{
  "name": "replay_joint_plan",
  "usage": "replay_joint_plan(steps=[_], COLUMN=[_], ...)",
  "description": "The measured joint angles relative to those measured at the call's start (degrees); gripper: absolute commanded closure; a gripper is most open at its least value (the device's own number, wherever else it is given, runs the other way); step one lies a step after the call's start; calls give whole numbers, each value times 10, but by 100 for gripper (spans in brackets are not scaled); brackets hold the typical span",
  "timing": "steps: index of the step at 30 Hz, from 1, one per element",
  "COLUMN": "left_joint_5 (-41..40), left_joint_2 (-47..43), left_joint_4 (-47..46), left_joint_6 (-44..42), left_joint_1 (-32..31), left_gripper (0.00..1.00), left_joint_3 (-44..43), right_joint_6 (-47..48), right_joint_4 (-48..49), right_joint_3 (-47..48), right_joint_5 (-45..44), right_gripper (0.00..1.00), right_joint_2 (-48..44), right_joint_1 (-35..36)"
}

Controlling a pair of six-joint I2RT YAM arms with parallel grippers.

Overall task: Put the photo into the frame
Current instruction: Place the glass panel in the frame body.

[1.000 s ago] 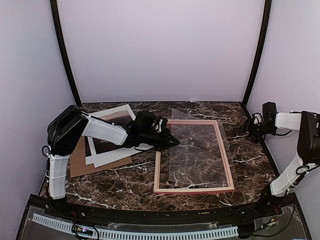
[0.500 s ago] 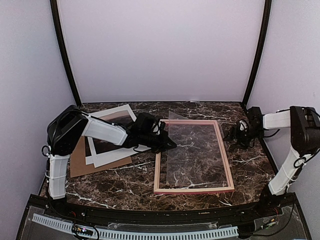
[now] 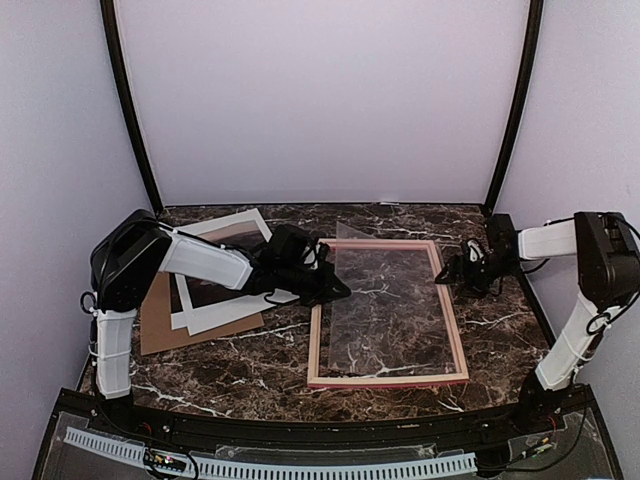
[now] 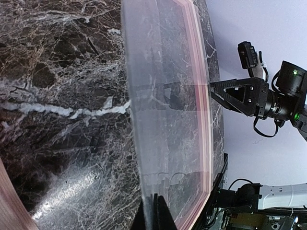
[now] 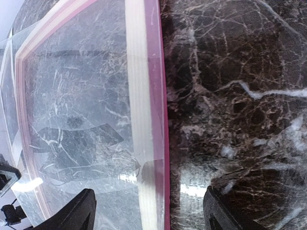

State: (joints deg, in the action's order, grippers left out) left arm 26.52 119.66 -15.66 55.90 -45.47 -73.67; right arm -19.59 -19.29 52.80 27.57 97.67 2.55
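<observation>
Our left gripper [image 3: 340, 290] pinches the stiff clear sheet [image 3: 385, 310], right gripper [image 3: 446, 277] spread; we'd grab the floppy photo [image 3: 222, 317] by its border.

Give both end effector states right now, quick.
Left end effector: closed, pinching the edge of the clear sheet.
Right end effector: open, holding nothing, fingers either side of the frame rail.

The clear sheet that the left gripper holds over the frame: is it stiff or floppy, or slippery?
Probably fairly stiff: pinched at one edge by the left gripper, the clear sheet shows straight edges and no sag. Likely slippery: its surface shows glossy reflections. It looks thin, so it may flex.
</observation>
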Motion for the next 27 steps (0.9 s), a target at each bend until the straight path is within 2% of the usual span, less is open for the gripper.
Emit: replay_joint_plan(steps=[27], left_joint_5=[-12], left_joint_2=[-15], left_joint_4=[26], left_joint_6=[-12], left_joint_1=[0], left_gripper=[100], left_joint_3=[0], right_joint_6=[2], right_joint_4=[21], right_joint_3=[0], right_joint_5=[59], right_gripper=[21], right_joint_2=[14], right_joint_1=[16])
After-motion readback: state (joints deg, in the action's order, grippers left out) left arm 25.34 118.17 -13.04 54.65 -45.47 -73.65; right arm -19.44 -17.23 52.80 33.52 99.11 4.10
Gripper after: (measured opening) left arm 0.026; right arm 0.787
